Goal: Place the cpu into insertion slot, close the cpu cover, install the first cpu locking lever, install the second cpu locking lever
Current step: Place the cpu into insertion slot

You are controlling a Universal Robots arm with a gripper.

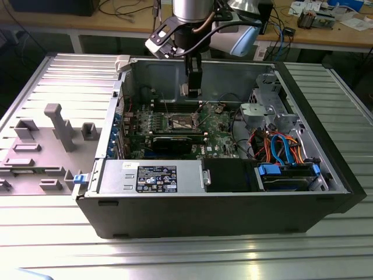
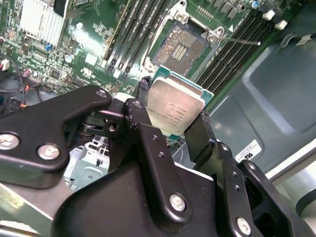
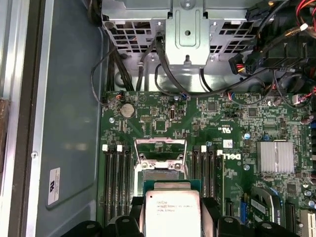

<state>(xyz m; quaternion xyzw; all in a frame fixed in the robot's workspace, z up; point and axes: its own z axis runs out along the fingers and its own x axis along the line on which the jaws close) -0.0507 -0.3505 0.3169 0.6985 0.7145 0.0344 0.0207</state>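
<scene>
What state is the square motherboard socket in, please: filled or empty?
Empty: its brownish-gold contact field lies bare; the black claw holds the silver-grey square chip.

My gripper [image 2: 174,106] clamps the cpu [image 2: 177,98] by 2 opposite edges, and in the second wrist view my fingers [image 2: 197,133] hide both of them. The chip's lower edge is in view between my black fingers. There the cpu also covers 1 corner of the insertion slot [image 2: 182,47]. In the first wrist view the picture's edge cuts the chip off, and the chip hides the near part of the slot. I cannot tell how steeply the cpu cover [image 3: 161,144] stands. In the exterior view my arm [image 1: 189,9] is cut off at the top, and the slot's contacts are too small to make out.
</scene>
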